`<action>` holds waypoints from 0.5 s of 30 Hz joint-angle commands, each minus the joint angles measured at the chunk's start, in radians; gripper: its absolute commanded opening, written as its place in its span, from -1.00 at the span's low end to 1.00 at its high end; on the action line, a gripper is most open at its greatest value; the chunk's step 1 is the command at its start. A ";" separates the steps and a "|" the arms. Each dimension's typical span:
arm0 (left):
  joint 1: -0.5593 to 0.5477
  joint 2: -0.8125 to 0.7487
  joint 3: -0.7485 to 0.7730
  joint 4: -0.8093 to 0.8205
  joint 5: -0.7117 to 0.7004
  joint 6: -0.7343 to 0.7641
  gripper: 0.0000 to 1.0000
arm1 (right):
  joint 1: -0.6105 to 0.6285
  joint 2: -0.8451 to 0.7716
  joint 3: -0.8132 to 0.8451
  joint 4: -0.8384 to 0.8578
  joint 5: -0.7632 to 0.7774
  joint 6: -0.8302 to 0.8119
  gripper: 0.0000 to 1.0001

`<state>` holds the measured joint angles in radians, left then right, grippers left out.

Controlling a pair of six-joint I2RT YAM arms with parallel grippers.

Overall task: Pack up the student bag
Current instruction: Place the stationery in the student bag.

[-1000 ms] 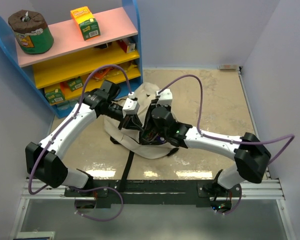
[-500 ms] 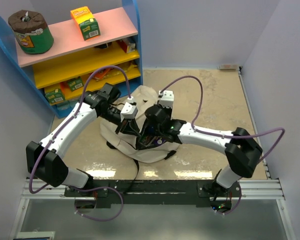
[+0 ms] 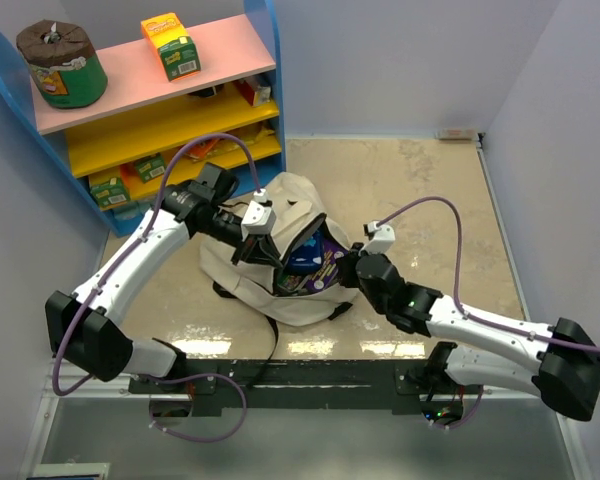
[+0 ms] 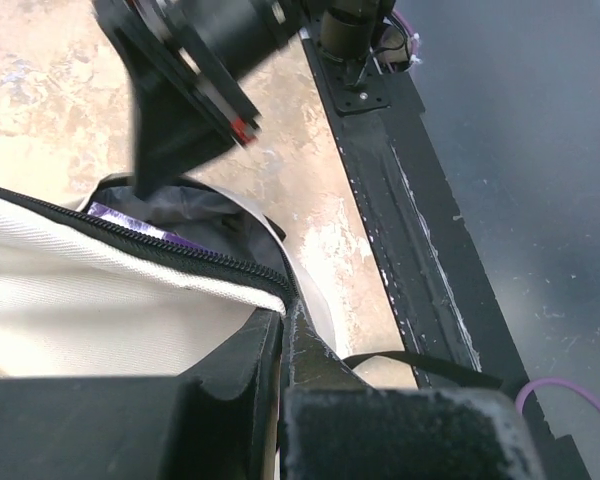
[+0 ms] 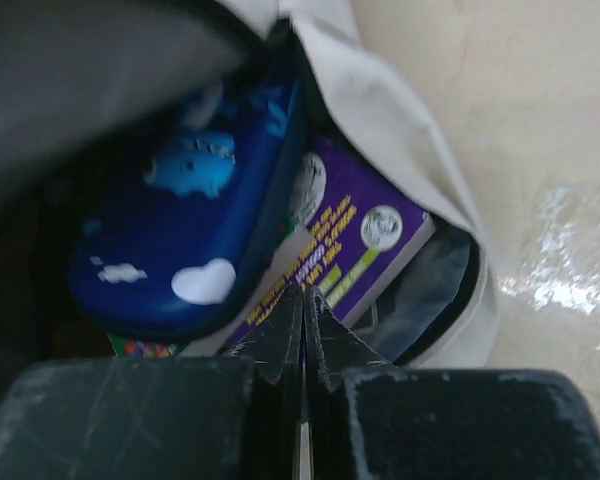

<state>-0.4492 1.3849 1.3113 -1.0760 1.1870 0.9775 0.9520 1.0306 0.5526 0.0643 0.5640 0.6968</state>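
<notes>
The student bag [image 3: 280, 195], cream fabric with black zipper trim, lies in the middle of the table with its mouth facing right. My left gripper [image 3: 263, 245] is shut on the bag's zipper edge [image 4: 230, 265] and holds the mouth open; its fingertips [image 4: 305, 345] pinch the trim. Inside the bag sit a glossy blue pencil case [image 5: 180, 220] and a purple book [image 5: 350, 250], which also show in the top view [image 3: 315, 268]. My right gripper [image 3: 342, 270] is shut and empty, just outside the mouth; its closed tips [image 5: 302, 300] point at the book.
A blue shelf unit [image 3: 160, 100] stands at the back left, with a green roll pack [image 3: 62, 65] and an orange box [image 3: 170, 45] on top. A black bag strap [image 3: 268, 335] trails toward the black rail [image 3: 300, 375] at the near edge. Walls close in on both sides.
My right arm has pulled back out of the bag toward the near right. The pencil case and book now show inside. My left gripper still holds the bag's edge.
</notes>
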 commanded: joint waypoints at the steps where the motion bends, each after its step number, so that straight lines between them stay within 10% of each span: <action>1: -0.005 -0.035 0.000 0.056 0.068 -0.057 -1.00 | 0.002 0.055 -0.039 0.212 -0.200 0.018 -1.00; 8: -0.005 -0.030 -0.012 0.062 0.059 -0.069 -1.00 | 0.001 0.276 0.078 0.356 -0.263 0.003 -1.00; 15: -0.005 -0.037 -0.035 0.028 0.046 -0.030 -1.00 | -0.013 0.428 0.245 0.197 0.083 0.107 -1.00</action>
<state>-0.4500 1.3830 1.2896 -1.0302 1.1790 0.9257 0.9535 1.4307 0.6945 0.3126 0.4194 0.7227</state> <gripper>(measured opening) 0.027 0.007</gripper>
